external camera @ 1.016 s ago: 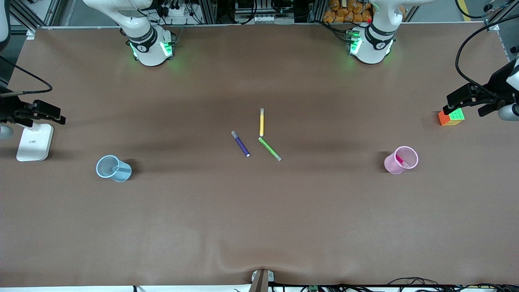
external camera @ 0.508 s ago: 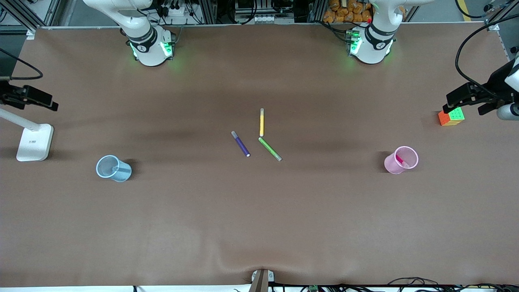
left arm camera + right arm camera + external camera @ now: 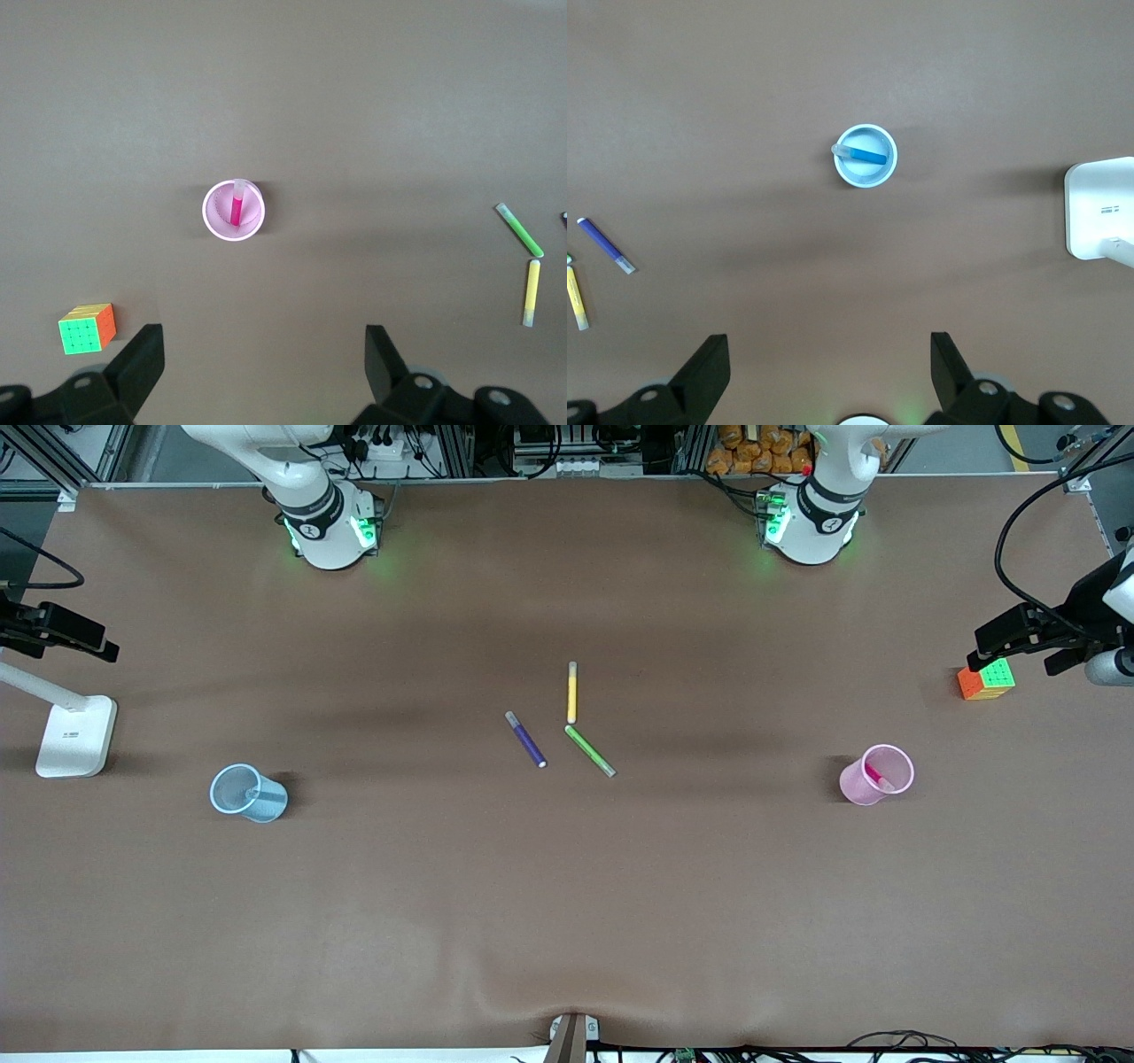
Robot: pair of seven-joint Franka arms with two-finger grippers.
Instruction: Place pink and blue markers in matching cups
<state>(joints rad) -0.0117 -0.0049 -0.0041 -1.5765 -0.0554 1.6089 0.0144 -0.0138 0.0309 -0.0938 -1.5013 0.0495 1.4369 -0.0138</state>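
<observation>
The pale pink cup (image 3: 877, 775) stands toward the left arm's end of the table with the pink marker (image 3: 878, 777) upright in it. It also shows in the left wrist view (image 3: 234, 211) with the marker (image 3: 236, 205) inside. The pale blue cup (image 3: 247, 793) stands toward the right arm's end, and the blue marker (image 3: 866, 156) leans inside this cup (image 3: 866, 177). My left gripper (image 3: 263, 341) is open and empty, high over the table's end near the cube. My right gripper (image 3: 826, 354) is open and empty, high over the lamp base.
Purple (image 3: 526, 740), yellow (image 3: 572, 692) and green (image 3: 590, 751) markers lie at the table's middle. A coloured cube (image 3: 985, 680) sits near the left arm's end. A white lamp base (image 3: 76, 735) sits at the right arm's end.
My right gripper has drawn back toward the table's end and edge of view, uncovering the lamp's stem. My left gripper has hardly moved. The cups and markers have not moved.
</observation>
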